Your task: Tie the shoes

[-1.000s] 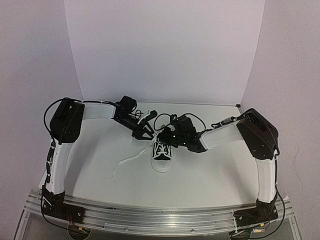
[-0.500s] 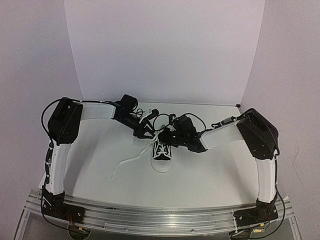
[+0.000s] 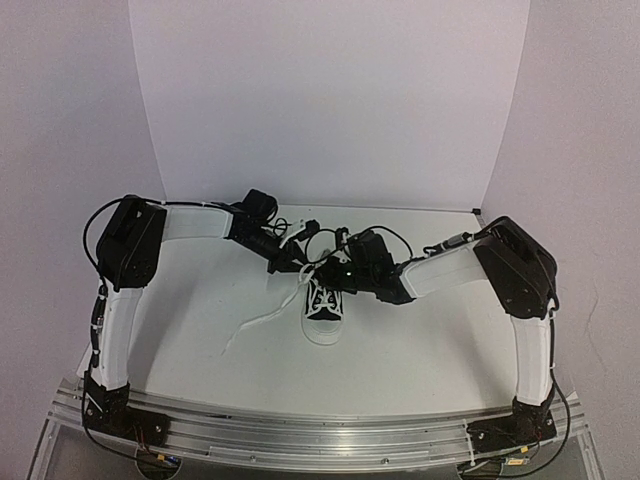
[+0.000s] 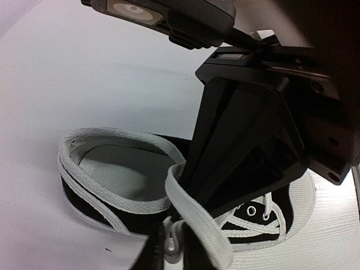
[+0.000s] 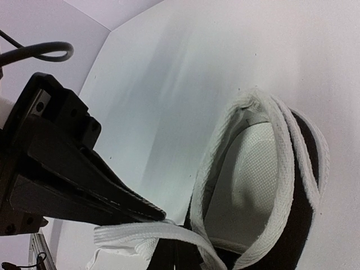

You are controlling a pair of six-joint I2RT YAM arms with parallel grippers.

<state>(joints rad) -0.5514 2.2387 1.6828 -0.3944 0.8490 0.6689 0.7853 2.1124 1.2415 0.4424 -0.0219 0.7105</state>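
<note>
Table [image 3: 430,335]: white, matte, flat top. Carries one item, a small black canvas sneaker [image 3: 324,308] with white toe cap and sole. It stands upright on its sole, just under the tips of the left fingers [image 3: 290,262] and the right fingers [image 3: 340,272]. The heel opening is nearest the fingers and the toe points away from them.
One long white flat lace [image 3: 262,322] trails off the sneaker and lies loose on the table, running out past the left fingers' side.

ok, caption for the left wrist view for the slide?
Left wrist view: left fingers closed on a white lace just above the black sneaker, at its open collar, white table behind.
</note>
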